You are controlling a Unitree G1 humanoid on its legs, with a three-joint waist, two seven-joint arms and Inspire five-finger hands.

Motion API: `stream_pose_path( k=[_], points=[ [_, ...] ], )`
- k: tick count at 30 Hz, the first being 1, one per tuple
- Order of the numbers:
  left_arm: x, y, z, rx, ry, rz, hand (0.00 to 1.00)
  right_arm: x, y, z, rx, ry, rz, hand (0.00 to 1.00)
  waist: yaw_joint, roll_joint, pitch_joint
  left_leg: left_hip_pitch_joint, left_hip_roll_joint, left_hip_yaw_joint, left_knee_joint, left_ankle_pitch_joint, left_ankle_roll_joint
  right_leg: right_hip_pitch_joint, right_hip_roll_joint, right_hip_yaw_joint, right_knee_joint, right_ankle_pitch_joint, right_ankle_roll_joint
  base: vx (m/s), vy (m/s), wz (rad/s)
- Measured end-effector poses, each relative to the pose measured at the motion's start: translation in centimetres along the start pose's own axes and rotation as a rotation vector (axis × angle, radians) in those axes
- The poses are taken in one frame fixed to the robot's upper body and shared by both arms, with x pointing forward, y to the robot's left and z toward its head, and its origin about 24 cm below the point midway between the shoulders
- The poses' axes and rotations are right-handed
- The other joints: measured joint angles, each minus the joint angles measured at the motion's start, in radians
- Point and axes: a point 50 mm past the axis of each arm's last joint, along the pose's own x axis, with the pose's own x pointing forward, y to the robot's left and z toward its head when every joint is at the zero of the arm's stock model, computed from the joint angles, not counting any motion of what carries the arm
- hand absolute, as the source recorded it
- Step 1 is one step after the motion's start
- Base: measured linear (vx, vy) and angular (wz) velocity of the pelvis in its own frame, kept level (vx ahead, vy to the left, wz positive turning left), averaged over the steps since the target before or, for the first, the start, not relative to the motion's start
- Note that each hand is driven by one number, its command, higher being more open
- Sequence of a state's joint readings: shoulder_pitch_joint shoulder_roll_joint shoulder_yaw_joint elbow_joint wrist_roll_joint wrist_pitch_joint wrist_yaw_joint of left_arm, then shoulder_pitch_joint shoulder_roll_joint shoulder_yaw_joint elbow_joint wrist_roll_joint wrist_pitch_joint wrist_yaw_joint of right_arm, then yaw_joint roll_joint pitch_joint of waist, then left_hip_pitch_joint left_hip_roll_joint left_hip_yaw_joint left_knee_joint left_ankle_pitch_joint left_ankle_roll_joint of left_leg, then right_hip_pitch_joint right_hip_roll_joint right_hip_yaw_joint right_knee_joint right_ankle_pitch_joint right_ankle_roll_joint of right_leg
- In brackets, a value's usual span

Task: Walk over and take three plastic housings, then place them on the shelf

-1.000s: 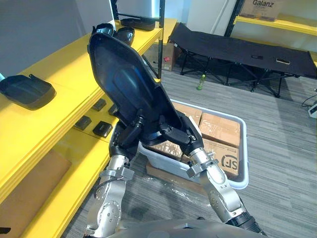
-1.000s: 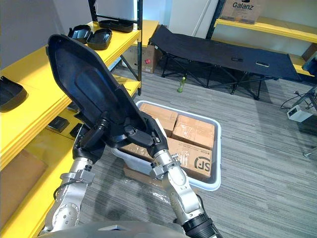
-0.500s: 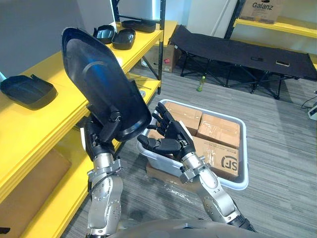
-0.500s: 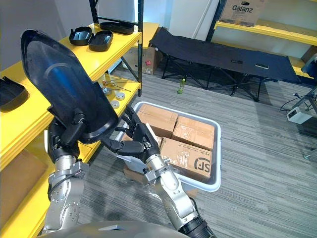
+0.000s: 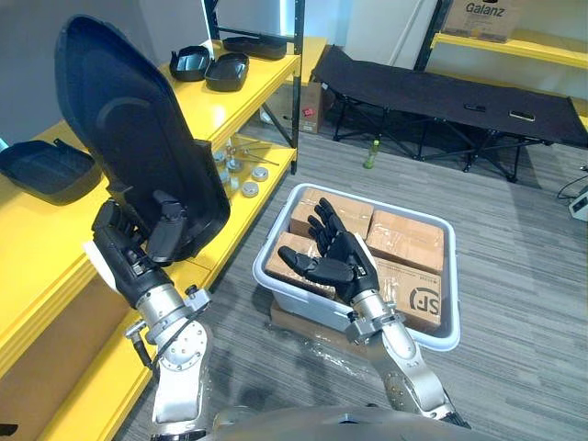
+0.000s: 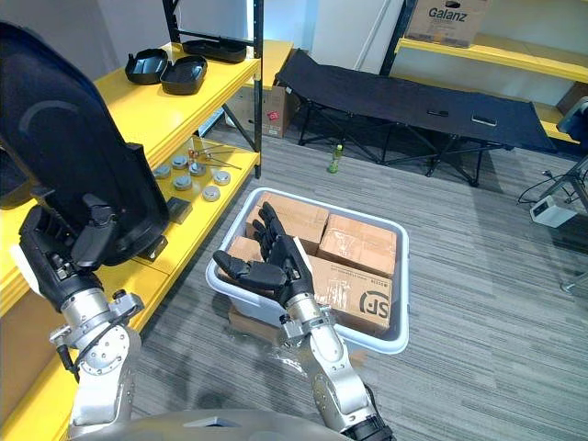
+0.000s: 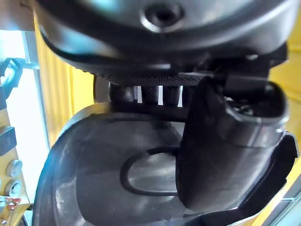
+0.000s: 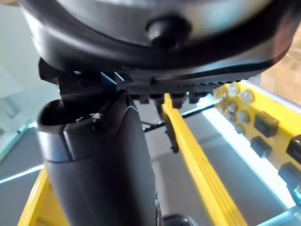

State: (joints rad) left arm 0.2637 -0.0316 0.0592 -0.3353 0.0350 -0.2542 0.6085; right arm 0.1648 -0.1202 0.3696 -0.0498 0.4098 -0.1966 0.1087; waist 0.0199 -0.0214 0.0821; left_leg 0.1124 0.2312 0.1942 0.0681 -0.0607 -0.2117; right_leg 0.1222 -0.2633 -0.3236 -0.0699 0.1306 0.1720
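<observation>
One lg glossy blk housing [image 5: 129, 138], oval, upright in left hand [image 5: 129, 250].

The right robot hand [image 8: 101, 160] shows its thumb before a yellow shelf [image 8: 197, 155].

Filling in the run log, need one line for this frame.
left hand: shut on plastic housing, raised beside yellow shelf | right hand: open, over white bin of boxes | placement: not yet done
</observation>
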Motion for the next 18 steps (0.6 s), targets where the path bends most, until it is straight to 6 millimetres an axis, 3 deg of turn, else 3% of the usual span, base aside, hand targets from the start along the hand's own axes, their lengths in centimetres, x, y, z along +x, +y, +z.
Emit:
stream_pose_path(
  k=[7, 11, 14, 18],
  points=[
    [0.2, 0.9, 1.2, -0.130, -0.044, -0.002, 0.00, -0.5, -1.9, 1.1, -0.022, -0.065, -0.062, 1.00, 0.002, 0.008, 0.006, -0.006, 0.000, -0.004, 0.002, -0.009, 0.005, 0.000, 0.000, -0.005, -0.003, -0.002, -0.001, 0.00, 0.000, 0.02],
    [0.1, 2.0, 2.6, -0.158, -0.098, -0.006, 0.00, -0.3, -3.3, 2.3, -0.012, -0.131, -0.139, 1.00, 0.009, 0.010, 0.012, -0.055, 0.000, -0.057, 0.036, -0.011, 0.002, 0.007, 0.000, -0.058, -0.004, -0.004, 0.000, 0.00, 0.005, 0.33],
    [0.2, 2.9, 3.7, -0.165, -0.145, 0.004, 0.00, 1.1, -3.5, 3.9, -0.041, -0.204, -0.143, 1.00, 0.039, 0.013, 0.026, -0.071, -0.004, -0.108, 0.052, -0.011, 0.002, 0.040, 0.000, -0.113, -0.004, -0.008, 0.005, 0.00, 0.006, 0.46],
    [0.5, 4.9, 4.3, -0.197, -0.192, 0.048, 0.00, 3.3, -2.9, 6.0, -0.065, -0.296, -0.117, 1.00, 0.104, 0.011, 0.039, -0.072, -0.010, -0.168, 0.051, -0.016, 0.006, 0.079, -0.002, -0.172, 0.004, -0.039, 0.021, -0.01, 0.005, 0.40]
  ],
)
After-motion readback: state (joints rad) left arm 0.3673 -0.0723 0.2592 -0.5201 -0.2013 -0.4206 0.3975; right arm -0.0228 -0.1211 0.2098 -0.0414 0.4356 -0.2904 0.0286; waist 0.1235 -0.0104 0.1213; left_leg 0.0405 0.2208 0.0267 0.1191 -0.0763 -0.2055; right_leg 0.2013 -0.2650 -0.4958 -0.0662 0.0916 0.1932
